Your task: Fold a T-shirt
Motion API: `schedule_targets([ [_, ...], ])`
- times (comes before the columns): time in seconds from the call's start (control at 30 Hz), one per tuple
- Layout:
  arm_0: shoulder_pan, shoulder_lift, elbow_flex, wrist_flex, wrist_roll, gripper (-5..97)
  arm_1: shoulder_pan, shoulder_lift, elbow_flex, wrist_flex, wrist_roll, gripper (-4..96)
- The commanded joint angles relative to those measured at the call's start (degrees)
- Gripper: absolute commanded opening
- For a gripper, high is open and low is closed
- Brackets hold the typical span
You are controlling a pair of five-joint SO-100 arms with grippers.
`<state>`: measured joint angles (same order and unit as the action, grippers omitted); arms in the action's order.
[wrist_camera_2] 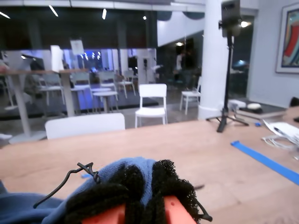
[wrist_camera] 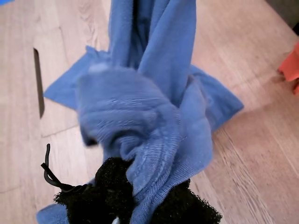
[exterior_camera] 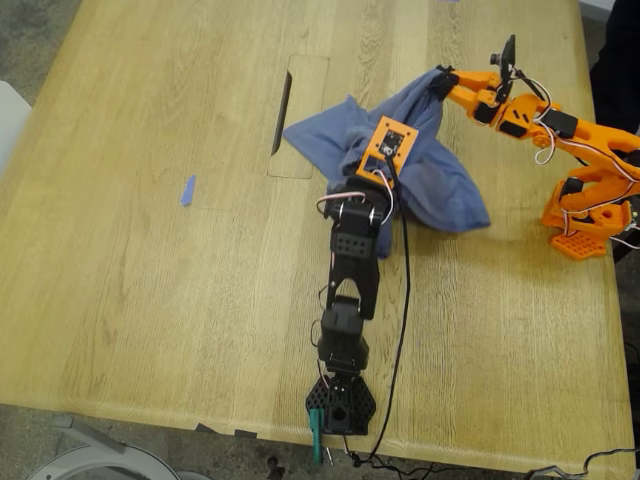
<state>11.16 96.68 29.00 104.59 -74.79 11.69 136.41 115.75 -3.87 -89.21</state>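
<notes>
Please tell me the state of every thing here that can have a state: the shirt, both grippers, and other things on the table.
T-shirt: bunched, lifted at two places, not folded.
My first gripper: shut on the T-shirt, cloth hanging from it.
My second gripper: shut on the T-shirt, pinching an edge.
Blue tape scrap: lying flat on the table, apart from the shirt.
Table: slot in its top uncovered.
</notes>
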Motion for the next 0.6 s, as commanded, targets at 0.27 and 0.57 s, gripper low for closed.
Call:
schedule_targets([
  [0.27,-0.70,12.92,-0.97,0.00,1.41,0,-5.01,1.05,-11.69,-2.55,-0.79,0.1],
  [0.57,-3.08,15.29,-3.52,0.26,2.11,0,-7.56,0.62,-18.72,0.44,-0.70,0.1],
])
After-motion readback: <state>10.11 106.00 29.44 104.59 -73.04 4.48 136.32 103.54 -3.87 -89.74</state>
